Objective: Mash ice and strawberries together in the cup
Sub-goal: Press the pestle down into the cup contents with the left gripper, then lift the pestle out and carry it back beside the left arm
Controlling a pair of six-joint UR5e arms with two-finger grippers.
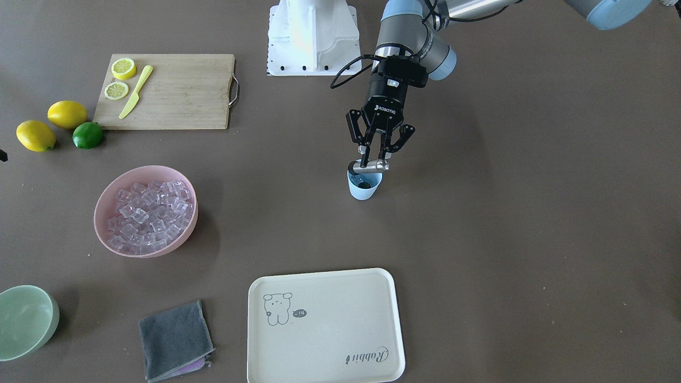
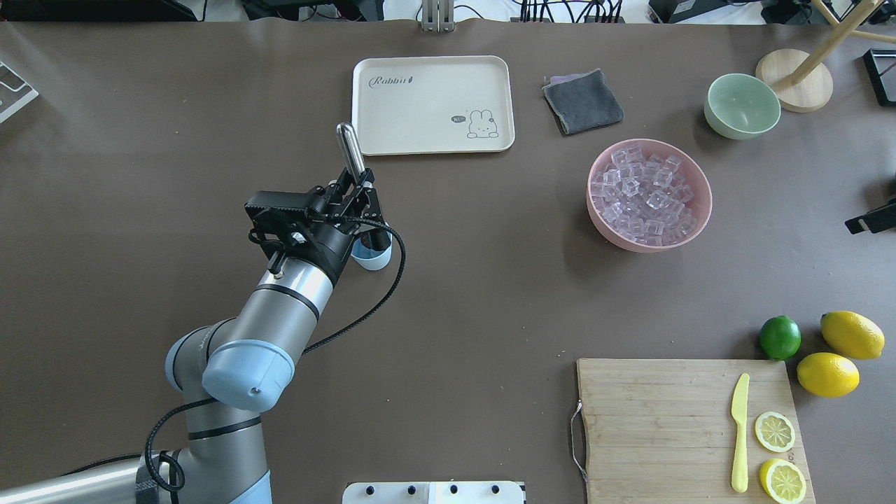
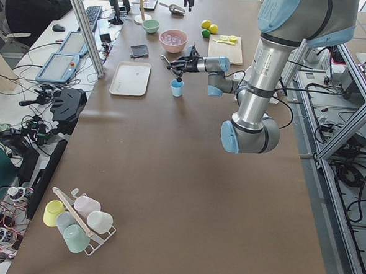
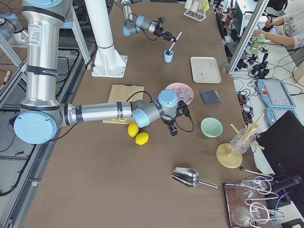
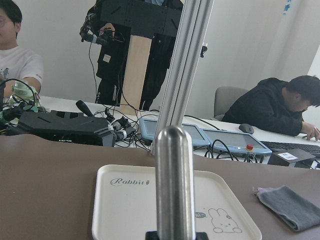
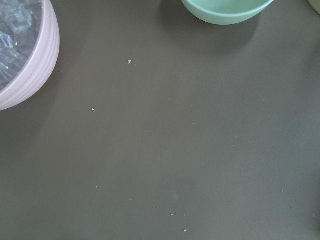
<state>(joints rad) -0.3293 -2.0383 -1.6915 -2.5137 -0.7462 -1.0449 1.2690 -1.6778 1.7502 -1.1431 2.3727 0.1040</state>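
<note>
The light blue cup (image 1: 365,187) stands near mid-table, also in the overhead view (image 2: 374,258). My left gripper (image 1: 374,159) is right above it, shut on a steel muddler (image 2: 349,150) that leans and has its lower end just above the cup. Something dark shows in the cup; the strawberry is hidden. The ice (image 1: 147,215) fills the pink bowl (image 2: 609,231), apart from the cup. My right gripper (image 4: 173,127) hovers by the pink bowl and green bowl; it is open.
A cream tray (image 2: 364,105), grey cloth (image 2: 583,101) and pale green bowl (image 2: 742,105) lie on the far side. A cutting board (image 2: 651,413) bears lemon halves and a yellow knife, with lemons (image 2: 827,374) and a lime (image 2: 780,337) beside it.
</note>
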